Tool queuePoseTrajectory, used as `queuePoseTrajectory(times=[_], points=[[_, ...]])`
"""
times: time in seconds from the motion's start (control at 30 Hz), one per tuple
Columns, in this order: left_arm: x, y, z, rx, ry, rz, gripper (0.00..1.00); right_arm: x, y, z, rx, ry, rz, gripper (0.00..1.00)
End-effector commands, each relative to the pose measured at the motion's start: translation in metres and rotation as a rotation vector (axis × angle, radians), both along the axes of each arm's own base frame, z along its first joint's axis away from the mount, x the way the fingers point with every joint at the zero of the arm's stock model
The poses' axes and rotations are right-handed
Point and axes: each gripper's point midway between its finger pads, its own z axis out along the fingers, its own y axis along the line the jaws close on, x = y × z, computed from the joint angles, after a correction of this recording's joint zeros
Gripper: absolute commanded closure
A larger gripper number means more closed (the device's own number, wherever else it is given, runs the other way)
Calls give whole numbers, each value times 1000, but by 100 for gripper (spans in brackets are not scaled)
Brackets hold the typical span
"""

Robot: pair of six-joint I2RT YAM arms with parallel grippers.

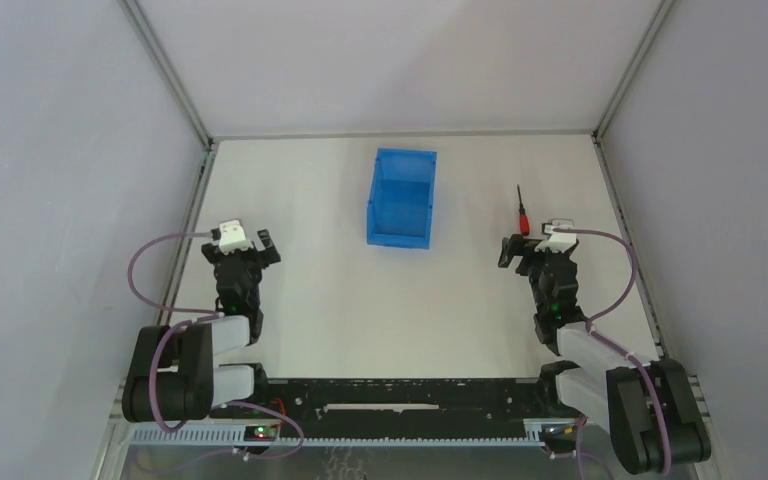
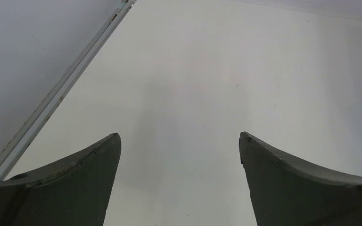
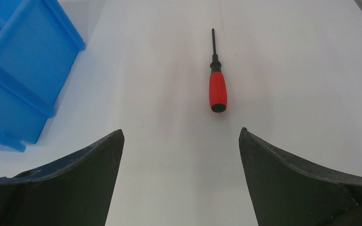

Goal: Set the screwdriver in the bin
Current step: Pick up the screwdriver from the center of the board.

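You'll find the screwdriver [image 1: 521, 207] right of centre in the top view. It lies flat, with its short red handle toward the bottom of the frame and its thin black shaft pointing toward the top. The bin [image 1: 398, 226] is bright blue, rectangular and tall-walled. It stands upright with its top open at upper centre, left of the screwdriver and well apart from it.

Light was bright, even, diffuse | shadows were soft, faint beside the bin [image 3: 23, 70] | focus was sharp mid-frame, softer in wrist-view foregrounds
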Motion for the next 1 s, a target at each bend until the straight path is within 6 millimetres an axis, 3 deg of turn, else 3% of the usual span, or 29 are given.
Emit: queuePoseTrajectory(times=[0.0,0.33,0.5,0.67,0.97], points=[[11,5,26,23,-72,16,0,5,-1,18,-6,-58,-11,0],[11,5,26,23,-73,17,0,4,-1,19,-6,-60,-13,0],[11,5,26,23,-72,16,0,5,0,30,-17,-14,-12,0],[11,5,26,23,-72,17,0,-1,8,68,-22,-44,47,0],[11,5,26,23,-73,16,0,-20,5,146,45,-21,17,0]])
